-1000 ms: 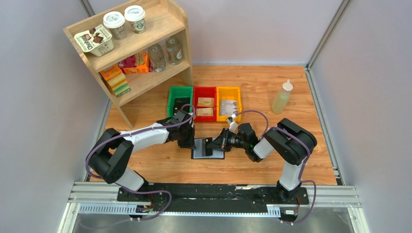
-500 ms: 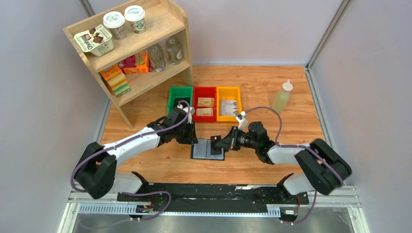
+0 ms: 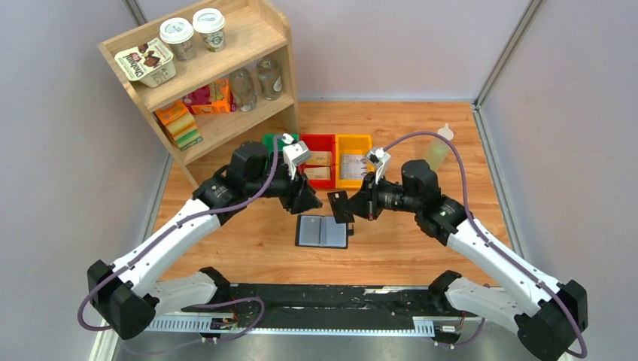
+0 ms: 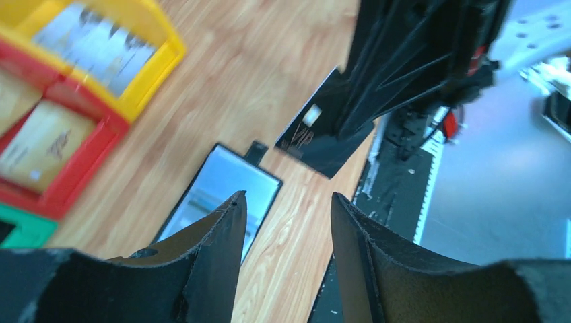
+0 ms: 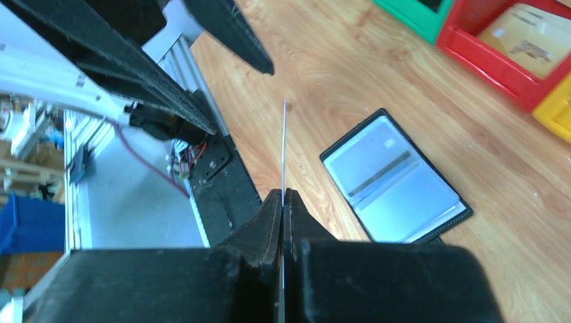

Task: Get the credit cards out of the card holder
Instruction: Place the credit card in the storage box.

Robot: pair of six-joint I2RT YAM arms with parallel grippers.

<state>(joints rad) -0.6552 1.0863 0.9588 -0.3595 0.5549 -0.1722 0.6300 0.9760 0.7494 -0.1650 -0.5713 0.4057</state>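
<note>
The card holder (image 3: 323, 231) lies open and flat on the wooden table, its grey-blue inner face up; it also shows as the card holder (image 5: 394, 182) and the card holder (image 4: 222, 195) in the wrist views. My right gripper (image 3: 352, 207) is shut on a dark credit card (image 3: 338, 204), held in the air above the holder's upper right corner. The card appears edge-on as a thin line (image 5: 283, 148) between the right gripper (image 5: 283, 196) jaws. From the left wrist, the card (image 4: 316, 134) shows a small chip. My left gripper (image 3: 307, 199) hangs open and empty above the holder's upper left, as the left gripper (image 4: 286, 202) view shows.
Green bin (image 3: 269, 143), red bin (image 3: 317, 141) with tan packets, and yellow bin (image 3: 353, 139) stand in a row behind the holder. A wooden shelf (image 3: 226, 68) with cups and bottles is at the back left. A squeeze bottle (image 3: 438, 150) stands at the back right.
Both arms have risen off the card holder. My left gripper opened and let go of the holder. My right gripper lifted the card clear of it.
</note>
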